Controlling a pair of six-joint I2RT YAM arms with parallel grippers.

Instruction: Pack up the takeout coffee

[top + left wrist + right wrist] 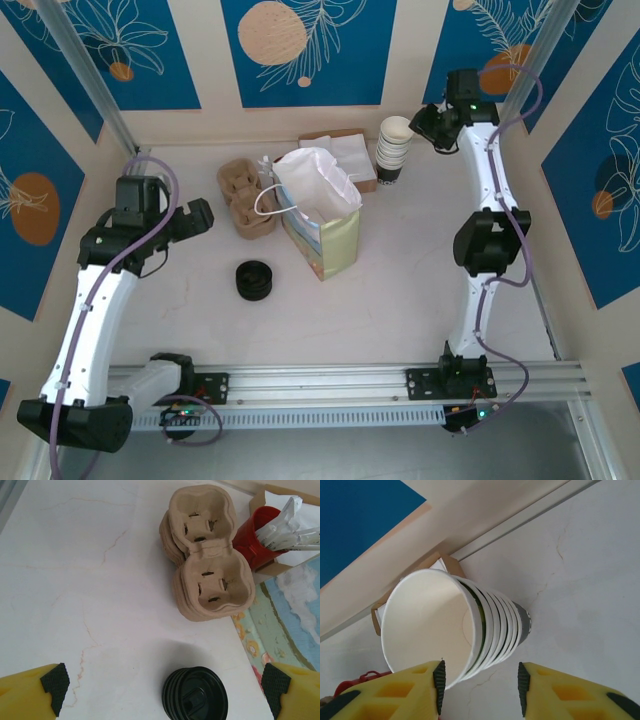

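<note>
Right end effector [480, 687] just short of cup stack [430, 625] rim, close beside back wall [470, 525].

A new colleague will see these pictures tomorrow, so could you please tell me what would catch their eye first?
The open paper bag standing mid-table draws the eye first, with brown cup carriers to its left and black lids nearer the arms. At the far right, the right gripper is poised at the rim of a stack of white cups.
</note>
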